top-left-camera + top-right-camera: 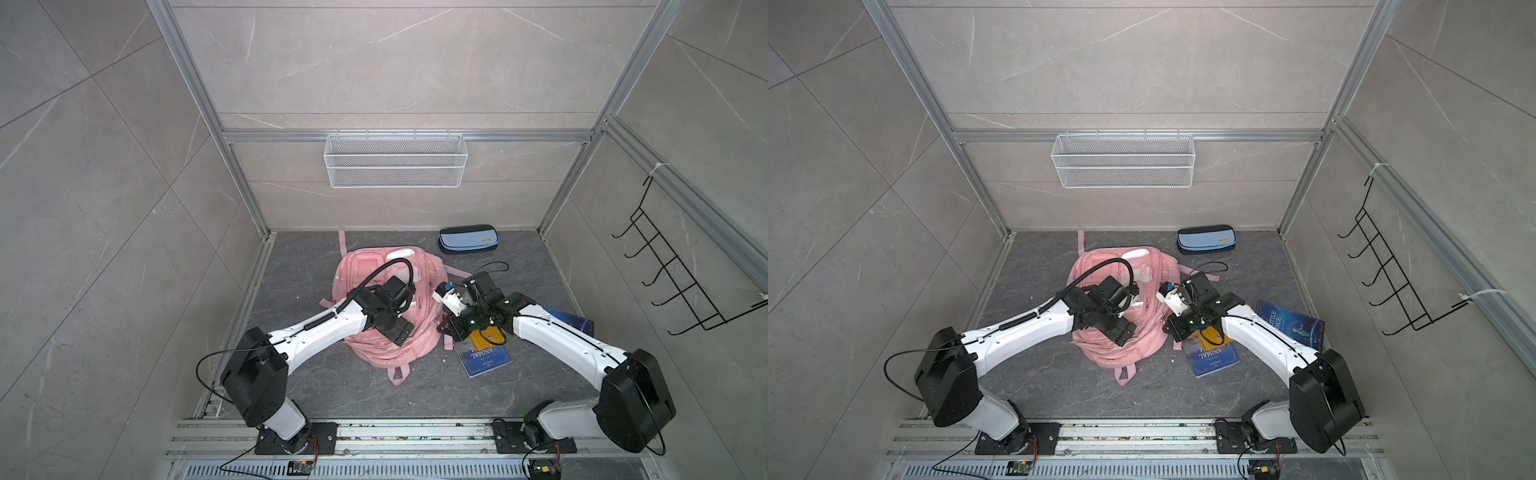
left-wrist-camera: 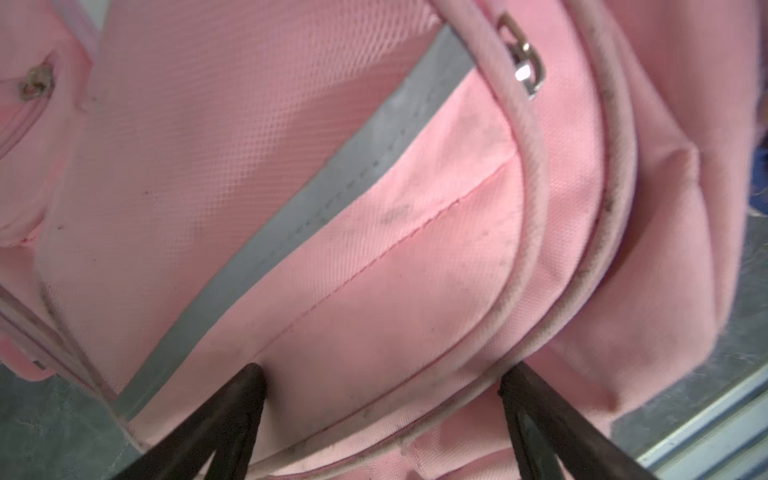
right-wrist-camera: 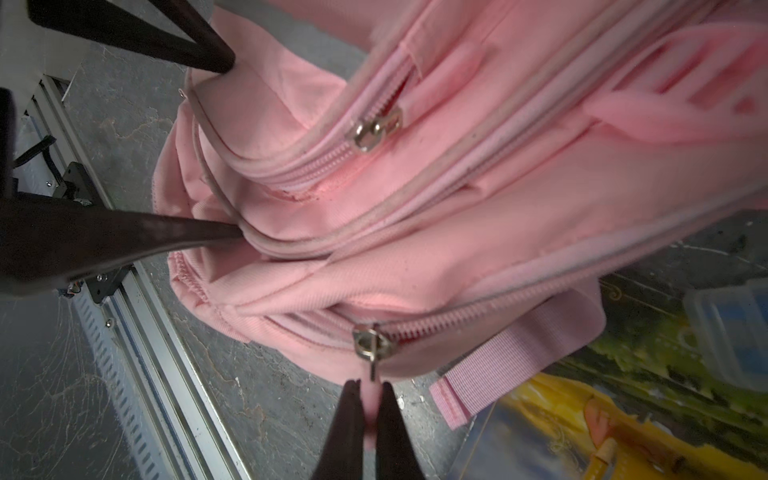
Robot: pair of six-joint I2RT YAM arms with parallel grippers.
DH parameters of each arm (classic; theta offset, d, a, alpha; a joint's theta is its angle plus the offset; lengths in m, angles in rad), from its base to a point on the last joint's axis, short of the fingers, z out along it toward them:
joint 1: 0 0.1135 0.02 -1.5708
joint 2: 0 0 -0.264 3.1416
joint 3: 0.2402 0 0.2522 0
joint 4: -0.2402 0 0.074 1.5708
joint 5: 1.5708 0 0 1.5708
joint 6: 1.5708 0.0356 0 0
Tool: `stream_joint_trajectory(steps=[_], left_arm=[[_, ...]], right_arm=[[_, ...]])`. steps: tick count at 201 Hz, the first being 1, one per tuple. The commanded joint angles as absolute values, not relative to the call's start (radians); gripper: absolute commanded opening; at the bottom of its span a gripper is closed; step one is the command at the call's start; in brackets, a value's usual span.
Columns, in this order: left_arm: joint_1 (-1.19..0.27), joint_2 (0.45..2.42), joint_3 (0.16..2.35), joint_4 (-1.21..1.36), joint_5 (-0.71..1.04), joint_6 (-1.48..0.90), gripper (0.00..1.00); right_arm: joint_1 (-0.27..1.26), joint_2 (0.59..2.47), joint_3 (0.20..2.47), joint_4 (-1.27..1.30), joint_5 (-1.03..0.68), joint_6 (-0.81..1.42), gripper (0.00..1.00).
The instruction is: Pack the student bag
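Between right gripper [image 3: 370, 390] fingers I am pinching the student bag's [image 3: 415, 249] zipper pull [image 3: 373, 368] to unzip; left gripper [image 2: 380, 374], spread wide, is seemingly bracing fabric.

"ANIMAL" is seen printed upside down in pale letters on the nearer blue book [image 1: 486, 358] in both top views. On the farther blue book [image 1: 1292, 326], "LITTLE" is read, with "INCE" beneath it. The pencil case label [image 1: 484, 240] cannot be read
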State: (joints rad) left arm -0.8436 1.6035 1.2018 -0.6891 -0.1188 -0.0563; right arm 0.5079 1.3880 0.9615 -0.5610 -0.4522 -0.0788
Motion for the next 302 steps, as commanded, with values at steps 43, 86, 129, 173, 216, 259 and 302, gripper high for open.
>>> stream_joint_trajectory(steps=[43, 86, 129, 173, 216, 259, 302], left_arm=[[-0.874, 1.700, 1.187, -0.564, -0.323, 0.070, 0.84], [-0.833, 1.663, 1.212, -0.564, -0.338, -0.029, 0.00], [-0.754, 1.544, 1.262, -0.660, -0.219, -0.206, 0.00], [-0.733, 1.520, 1.458, -0.891, -0.022, -0.481, 0.00], [-0.744, 1.513, 1.466, -0.912, 0.050, -0.742, 0.00], [-0.701, 1.566, 1.499, -0.840, 0.029, -0.887, 0.00], [-0.651, 1.601, 1.532, -0.691, 0.056, -1.058, 0.00]], right_arm=[[0.501, 1.388, 1.004, -0.543, -0.471, -0.091, 0.00], [0.498, 1.375, 0.990, -0.543, -0.471, -0.098, 0.00], [0.498, 1.351, 0.975, -0.549, -0.491, -0.138, 0.00], [0.552, 1.311, 1.019, -0.593, -0.458, -0.182, 0.00], [0.673, 1.311, 1.066, -0.588, -0.448, -0.156, 0.00], [0.747, 1.308, 1.018, -0.574, -0.413, -0.137, 0.00], [0.785, 1.267, 0.960, -0.565, -0.350, -0.118, 0.00]])
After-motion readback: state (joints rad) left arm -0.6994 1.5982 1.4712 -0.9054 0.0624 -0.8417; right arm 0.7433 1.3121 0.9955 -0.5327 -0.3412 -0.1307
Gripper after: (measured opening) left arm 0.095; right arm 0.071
